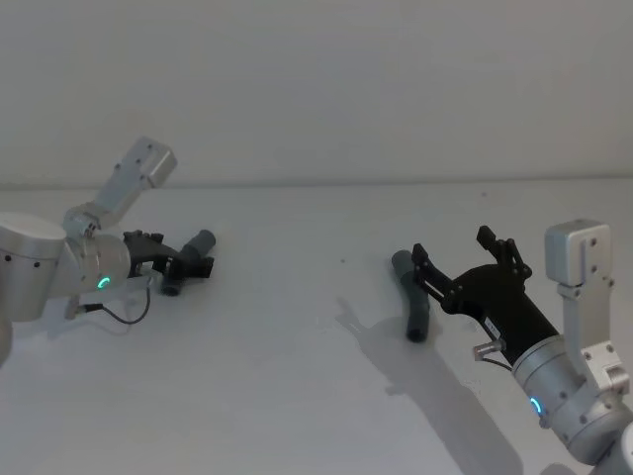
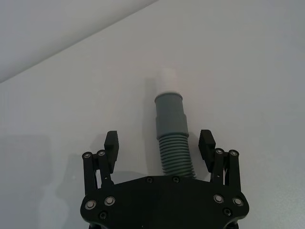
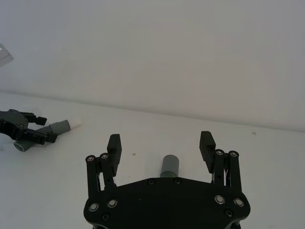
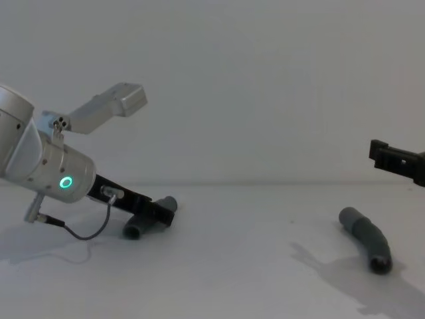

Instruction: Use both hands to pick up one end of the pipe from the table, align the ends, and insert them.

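Presently, left black 2-fingered gripper [image 2: 159,140] low over plain white matte table [image 1: 297,396], fingers spread wide astride short dark grey ribbed hose piece with smooth grey tip [image 2: 170,109], unclamped, right black gripper [image 1: 453,247] raised above second curved grey hose piece [image 1: 415,302], jaws wide, empty, pieces well apart.

pipe pieces 2: left piece [image 1: 203,240], right piece [image 1: 416,307] | hands 2: left hand [image 1: 195,265], right hand [image 1: 451,244] | table [image 1: 277,396] 1
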Available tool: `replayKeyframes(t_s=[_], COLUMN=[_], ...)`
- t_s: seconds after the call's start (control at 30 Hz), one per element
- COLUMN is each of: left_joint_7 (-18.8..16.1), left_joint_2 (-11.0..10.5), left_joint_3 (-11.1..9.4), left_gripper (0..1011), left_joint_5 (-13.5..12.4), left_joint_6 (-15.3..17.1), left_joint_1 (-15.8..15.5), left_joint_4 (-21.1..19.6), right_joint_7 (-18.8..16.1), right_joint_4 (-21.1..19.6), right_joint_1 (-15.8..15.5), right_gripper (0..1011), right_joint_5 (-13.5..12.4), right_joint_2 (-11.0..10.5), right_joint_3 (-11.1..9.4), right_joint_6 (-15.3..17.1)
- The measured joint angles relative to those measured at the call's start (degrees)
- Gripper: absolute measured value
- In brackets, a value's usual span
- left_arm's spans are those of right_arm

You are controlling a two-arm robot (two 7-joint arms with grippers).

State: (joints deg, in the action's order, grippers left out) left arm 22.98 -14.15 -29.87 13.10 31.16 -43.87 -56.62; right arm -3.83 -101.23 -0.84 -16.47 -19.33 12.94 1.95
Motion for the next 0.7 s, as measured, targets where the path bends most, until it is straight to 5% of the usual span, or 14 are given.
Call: replayKeyframes(t_s=[0.3, 0.7], left_joint_7=[0.43, 0.70], left_joint_2=[0.41, 0.68], left_joint_3=[0.23, 0.35], left_gripper=[999, 708], left_joint_5=[-0.07, -0.09], left_joint_6=[-0.61, -0.99], left_joint_1=[-0.37, -0.61], left_joint_4=[1.24, 2.02], right_joint_7=[0.01, 0.00], right_joint_4=[0.00, 0.00], right_joint_1=[0.00, 0.00], right_gripper=[1000, 1000], right_joint_5=[0.00, 0.00], right_joint_2=[0.00, 0.00], right_joint_3=[0.00, 0.00], right_joint_6=[0.00, 0.00])
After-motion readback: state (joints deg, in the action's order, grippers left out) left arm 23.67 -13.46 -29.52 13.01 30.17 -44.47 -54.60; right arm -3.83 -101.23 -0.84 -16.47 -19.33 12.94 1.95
